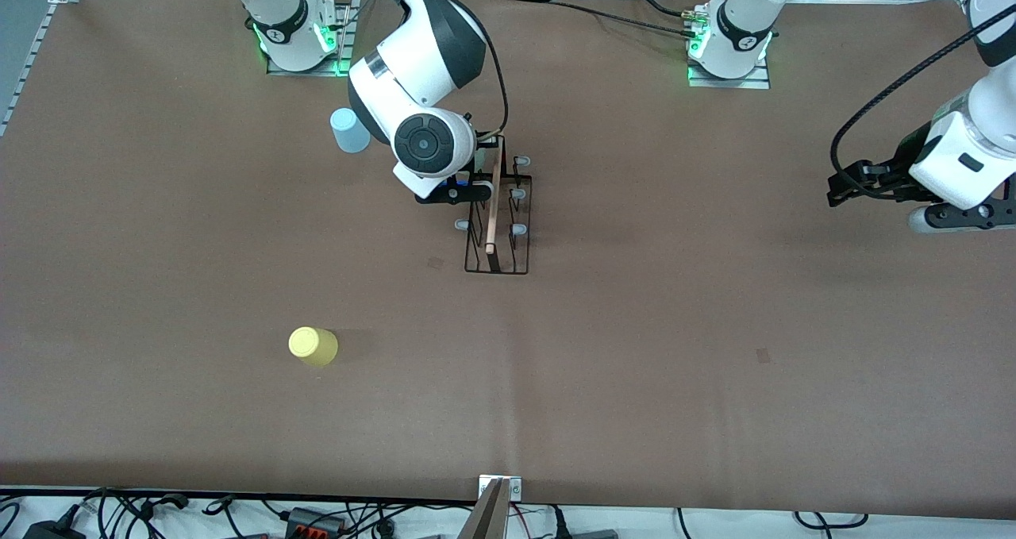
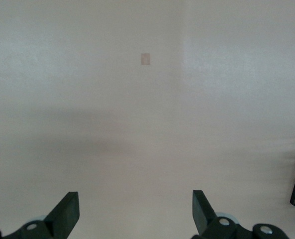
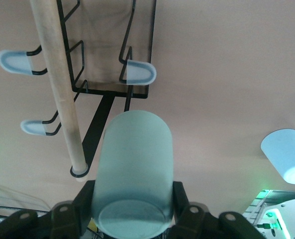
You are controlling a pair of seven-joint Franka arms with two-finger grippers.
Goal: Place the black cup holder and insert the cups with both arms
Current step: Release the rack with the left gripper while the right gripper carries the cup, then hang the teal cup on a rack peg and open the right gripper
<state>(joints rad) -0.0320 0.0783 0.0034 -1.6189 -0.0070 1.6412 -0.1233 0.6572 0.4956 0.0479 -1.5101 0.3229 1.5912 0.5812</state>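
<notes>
From the front I see the black cup holder (image 1: 498, 220) standing mid-table, my right gripper (image 1: 468, 192) at its end nearest the bases; the yellow cup (image 1: 313, 345) and light blue cup (image 1: 348, 129) wait on the table. My left gripper (image 2: 136, 214) waits spread wide over bare table. The right wrist view shows the grey-green cup (image 3: 133, 174) clamped; I'd judge its mouth needs lining up over a grey-tipped prong (image 3: 139, 72) before lowering.
</notes>
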